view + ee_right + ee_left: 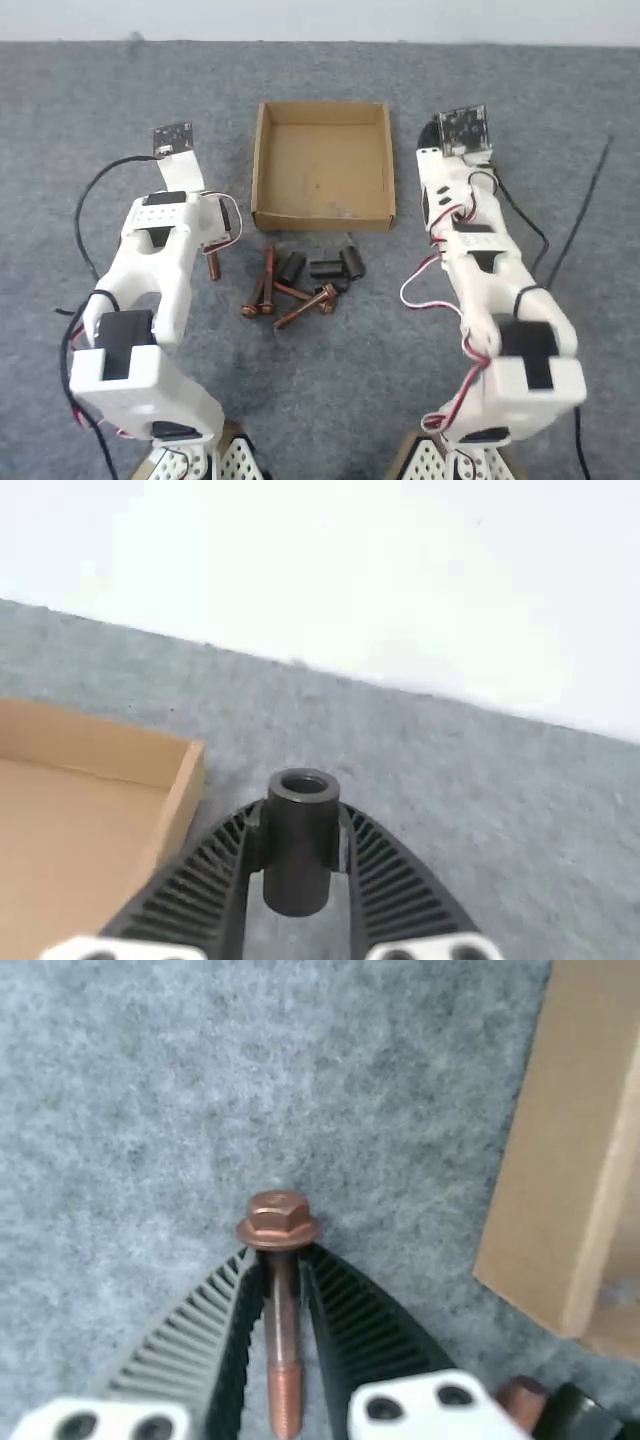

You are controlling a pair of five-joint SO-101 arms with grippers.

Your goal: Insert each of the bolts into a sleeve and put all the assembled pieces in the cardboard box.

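In the left wrist view my left gripper [283,1260] is shut on a copper bolt [278,1222], gripping the shank with the hex head sticking out past the fingertips, just above the grey carpet. From above, that bolt [213,266] hangs under the left arm, left of the pile. My right gripper [300,815] is shut on a black sleeve [298,840] whose open bore faces outward. It sits beside the right wall of the cardboard box [185,790]. The box [320,217] has nothing in it.
Between the arms, in front of the box, lie several loose copper bolts [268,285] and four black sleeves [325,268]. One bolt's end [520,1400] lies near my left gripper. The box's corner [570,1160] stands close by. Cables trail beside both arms.
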